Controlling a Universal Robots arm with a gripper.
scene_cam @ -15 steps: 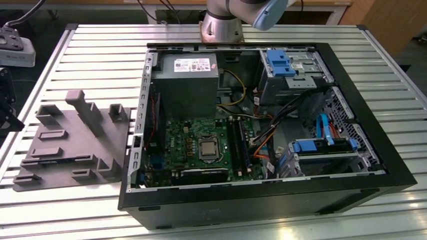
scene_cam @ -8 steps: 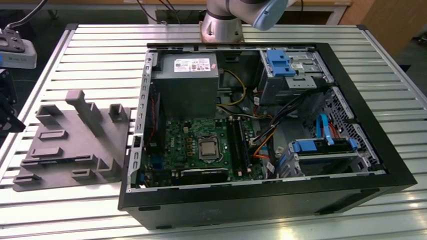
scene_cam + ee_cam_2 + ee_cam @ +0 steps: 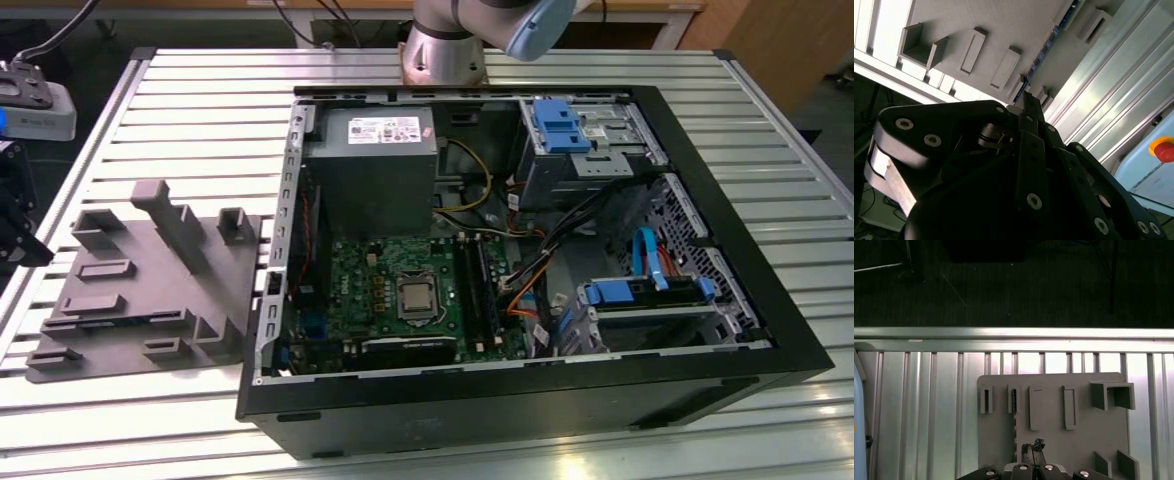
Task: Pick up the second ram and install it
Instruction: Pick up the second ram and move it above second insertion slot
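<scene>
The second ram (image 3: 1015, 432) is a thin dark strip standing on edge in a slot of the grey fixture plate (image 3: 1054, 445). In the second wrist view the ram (image 3: 1050, 44) appears as a narrow dark and blue line across the plate (image 3: 1004, 25). My gripper (image 3: 1032, 452) hangs well above the plate, its tips close to the ram's near end in the first wrist view. In the second wrist view the black fingers (image 3: 1027, 107) lie together with nothing between them, so the gripper (image 3: 1026, 97) is shut and holds nothing.
The open computer case (image 3: 747, 330) lies at the exterior view's right, with the motherboard (image 3: 387, 290) and long black ram slots (image 3: 475, 285) inside. The fixture plate (image 3: 134, 300) lies at its left on the slatted aluminium table (image 3: 174, 110). Beyond the table edge (image 3: 1014, 333) is dark floor.
</scene>
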